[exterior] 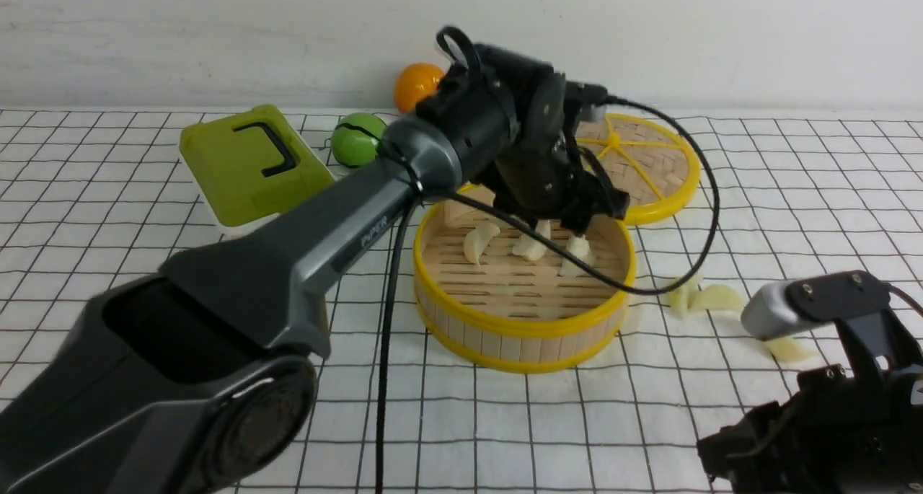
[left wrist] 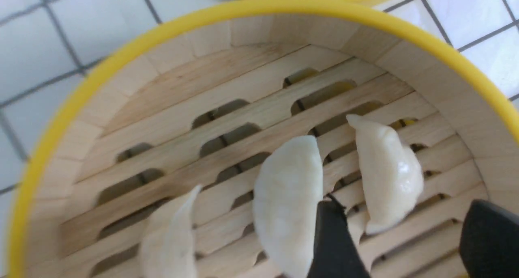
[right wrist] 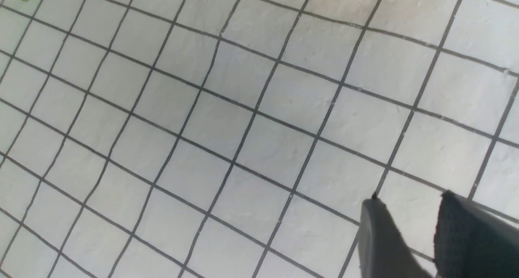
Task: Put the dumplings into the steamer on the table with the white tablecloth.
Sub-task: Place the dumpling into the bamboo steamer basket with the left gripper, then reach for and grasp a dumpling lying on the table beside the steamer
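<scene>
The left gripper point(left wrist: 405, 223) hangs over the steamer point(exterior: 519, 329), above its slatted floor. Its jaws stand wide apart with nothing clamped between them. 1 dumpling point(left wrist: 387, 172) lies on the slats just past the fingertips point(left wrist: 332, 237), so I judge it is already let go.

Around it, the left wrist view shows 2 more dumplings on the same floor, a middle one point(left wrist: 288, 201) and a blurred one point(left wrist: 170, 237) at the frame edge. The front view confirms 3 dumplings in a row in the far half of the basket. The near half of the floor is bare.

Outside the steamer, on the white tablecloth point(exterior: 793, 191) to its right, what looks like a pair of dumplings point(exterior: 703, 298) lies touching, near the basket wall. 1 more point(exterior: 789, 350) lies further toward the right arm, partly hidden by it.

The right gripper point(right wrist: 409, 207) hovers over bare grid cloth with its jaws a little apart and empty. No dumpling shows in its wrist view.

By this count the task stands at about half: 3 of 6 in, 3 left on the cloth. The woven lid point(exterior: 652, 164) rests on the cloth behind the basket, against its far rim, not covering the floor.
</scene>
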